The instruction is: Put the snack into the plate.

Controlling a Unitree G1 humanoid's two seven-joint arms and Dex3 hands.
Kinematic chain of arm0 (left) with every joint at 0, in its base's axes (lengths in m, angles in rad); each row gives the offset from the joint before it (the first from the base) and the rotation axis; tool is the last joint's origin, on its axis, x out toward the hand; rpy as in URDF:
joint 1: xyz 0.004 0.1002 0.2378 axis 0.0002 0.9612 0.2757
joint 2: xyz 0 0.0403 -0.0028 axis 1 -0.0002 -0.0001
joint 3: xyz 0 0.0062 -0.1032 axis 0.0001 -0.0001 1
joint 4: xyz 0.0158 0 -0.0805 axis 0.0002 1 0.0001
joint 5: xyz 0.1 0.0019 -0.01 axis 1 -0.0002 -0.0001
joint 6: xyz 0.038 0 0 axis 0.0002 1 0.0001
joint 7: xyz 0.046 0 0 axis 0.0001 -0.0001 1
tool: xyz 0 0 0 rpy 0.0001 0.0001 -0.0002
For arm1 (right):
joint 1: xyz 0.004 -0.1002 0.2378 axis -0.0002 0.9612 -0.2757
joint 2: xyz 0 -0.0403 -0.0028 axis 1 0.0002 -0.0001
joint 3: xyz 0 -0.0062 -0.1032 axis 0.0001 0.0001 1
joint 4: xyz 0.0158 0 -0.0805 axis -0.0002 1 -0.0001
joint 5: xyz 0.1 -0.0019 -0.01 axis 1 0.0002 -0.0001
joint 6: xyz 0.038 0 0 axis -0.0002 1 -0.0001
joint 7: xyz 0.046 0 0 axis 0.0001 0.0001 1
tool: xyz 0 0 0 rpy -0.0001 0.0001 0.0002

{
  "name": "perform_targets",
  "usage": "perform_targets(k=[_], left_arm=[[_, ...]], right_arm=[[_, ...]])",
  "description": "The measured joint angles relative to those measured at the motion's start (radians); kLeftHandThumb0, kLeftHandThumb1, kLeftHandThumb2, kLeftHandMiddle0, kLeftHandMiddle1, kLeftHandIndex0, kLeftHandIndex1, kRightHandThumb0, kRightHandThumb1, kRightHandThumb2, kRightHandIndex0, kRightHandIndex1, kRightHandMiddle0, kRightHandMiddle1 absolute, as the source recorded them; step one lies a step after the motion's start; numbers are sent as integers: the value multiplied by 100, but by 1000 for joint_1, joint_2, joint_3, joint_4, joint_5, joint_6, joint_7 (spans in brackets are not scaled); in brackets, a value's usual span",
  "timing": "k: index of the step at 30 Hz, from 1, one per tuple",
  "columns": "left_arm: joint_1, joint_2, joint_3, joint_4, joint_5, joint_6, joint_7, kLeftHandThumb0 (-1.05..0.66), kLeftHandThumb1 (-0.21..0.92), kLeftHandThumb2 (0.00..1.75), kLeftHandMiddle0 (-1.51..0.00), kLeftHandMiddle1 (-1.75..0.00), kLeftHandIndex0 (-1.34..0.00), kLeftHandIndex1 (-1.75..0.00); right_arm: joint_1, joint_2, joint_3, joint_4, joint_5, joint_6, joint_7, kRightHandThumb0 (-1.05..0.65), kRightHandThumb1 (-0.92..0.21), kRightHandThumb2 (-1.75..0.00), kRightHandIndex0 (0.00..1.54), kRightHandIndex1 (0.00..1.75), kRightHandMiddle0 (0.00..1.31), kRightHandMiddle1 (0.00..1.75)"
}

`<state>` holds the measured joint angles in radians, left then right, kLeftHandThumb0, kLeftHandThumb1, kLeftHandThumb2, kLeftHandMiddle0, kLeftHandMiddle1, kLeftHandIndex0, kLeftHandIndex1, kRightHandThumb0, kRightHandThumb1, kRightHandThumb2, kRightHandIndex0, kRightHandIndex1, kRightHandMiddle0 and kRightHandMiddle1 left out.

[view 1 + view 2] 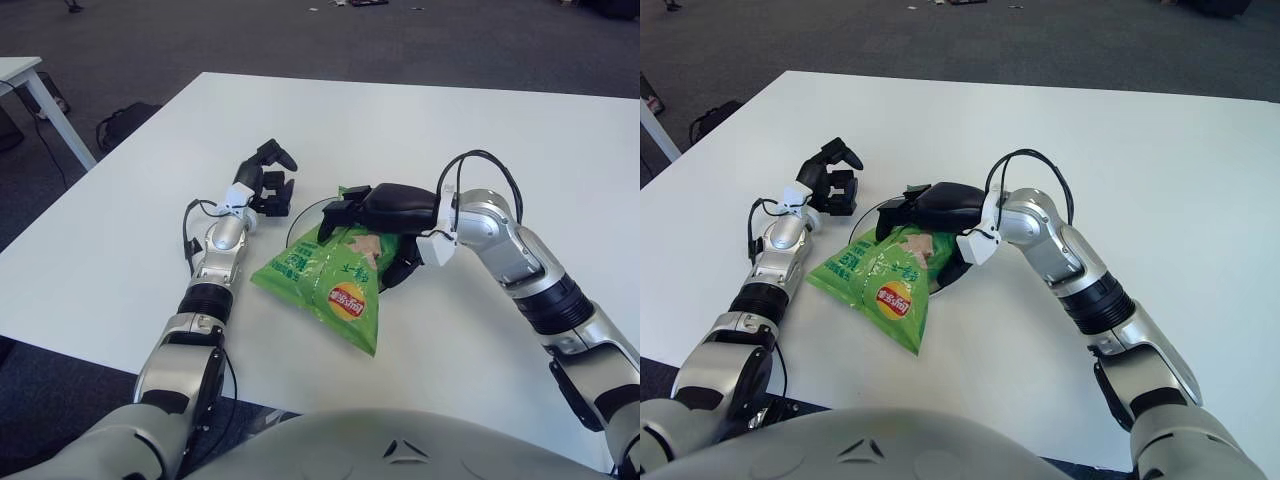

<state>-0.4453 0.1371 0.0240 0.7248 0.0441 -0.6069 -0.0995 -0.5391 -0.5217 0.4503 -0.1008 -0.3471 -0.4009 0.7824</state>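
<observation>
The right hand [375, 207] has its dark fingers pinched on the upper part of the snack bag [325, 283], gripping across its body, with a little more of the bag showing beyond the hand. From that grip the bag slopes down and away toward the robot's body and a little to its left, so its long axis runs from the hand near the top to a loose bottom corner nearest the robot, printed face up with the small red and yellow logo toward the low end. It looks to be a puffed green foil pouch, so I'd judge it light, soft and crinkly, slick on the flat faces, its contents easily crushed. Beneath the hand, the white plate [300, 214] is mostly covered, only a sliver of rim showing; the bag's upper part lies over it while the lower half spills past the rim onto the white bench [520, 140]. Whether the low end touches the bench I can't quite tell. Beyond the plate's far-left side, the left hand [268, 185] hovers with fingers loosely curled, holding nothing.
</observation>
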Motion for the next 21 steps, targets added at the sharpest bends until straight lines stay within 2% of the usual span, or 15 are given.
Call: perform_targets(k=[10,21], left_arm=[[-10,-3,16,23,-55,-32,-46,-47,34,121,-130,-175,-64,-166],[-15,-8,12,27,-51,-66,-46,-48,33,124,-132,-175,-65,-167]], right_arm=[[-19,-3,5,63,7,-72,6,-101,-73,-35,0,0,0,0],[-48,-16,1,79,71,-77,87,-105,-84,-23,0,0,0,0]])
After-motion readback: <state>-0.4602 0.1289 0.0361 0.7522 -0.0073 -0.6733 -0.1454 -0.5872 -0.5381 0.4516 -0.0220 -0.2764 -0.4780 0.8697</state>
